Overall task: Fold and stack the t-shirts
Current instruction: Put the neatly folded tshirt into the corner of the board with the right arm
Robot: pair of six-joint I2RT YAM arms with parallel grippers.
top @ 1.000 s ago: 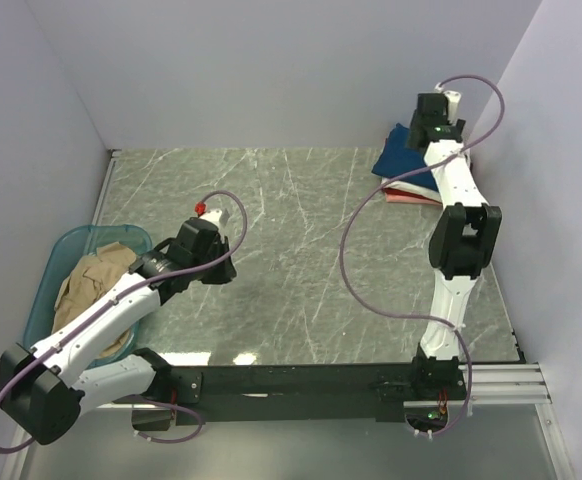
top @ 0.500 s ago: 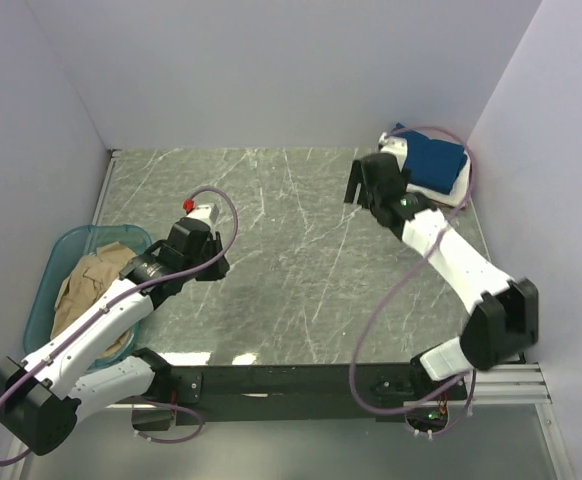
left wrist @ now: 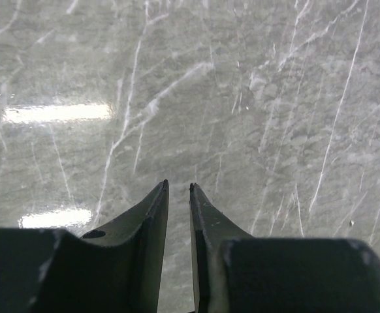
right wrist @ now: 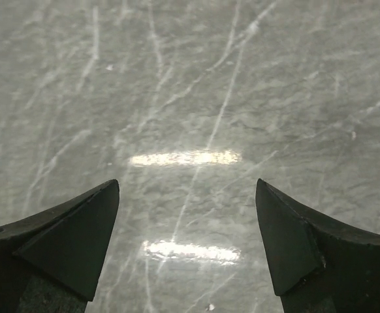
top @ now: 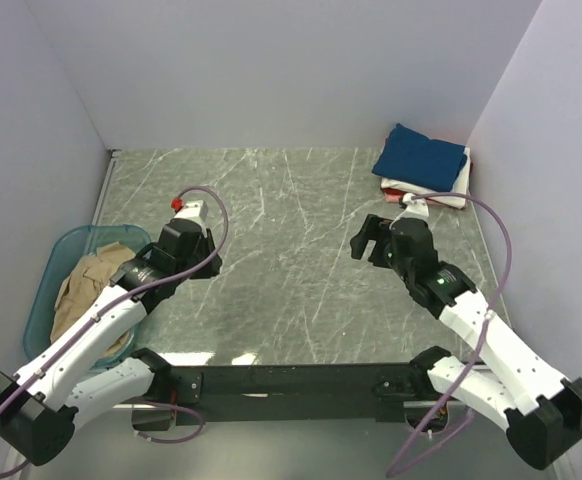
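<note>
1. The teal tub (top: 91,231) sits on the grey-green marbled desk (top: 301,190), at the desk's left edge, and is the reference for every place below.
2. A tan t-shirt (top: 83,282) lies crumpled and unfolded inside the tub. The left arm passes above the tub's near right side.
3. Well apart from the tub, across the desk in the far right corner, lies a stack of folded shirts.
4. A navy t-shirt (top: 421,158) is on top of that stack, folded into a neat rectangle with no print showing. Under it a pale layer (top: 461,178) peeks out, with a red one (top: 439,201) beneath at the stack's near edge.
5. The left pincer (left wrist: 178,188) hangs over bare desk just to the right of the tub and a little farther from the arm bases. Its two dark fingers are drawn almost together with only a thin slit between them, and they grip nothing.
6. The right pincer (right wrist: 187,186) is over the desk's right half, well away from the tub and between the tub and the folded stack, nearer the stack. Its fingers are spread wide with only marble and lamp glare between them, and it holds nothing.
7. Neither pincer touches any cloth.
</note>
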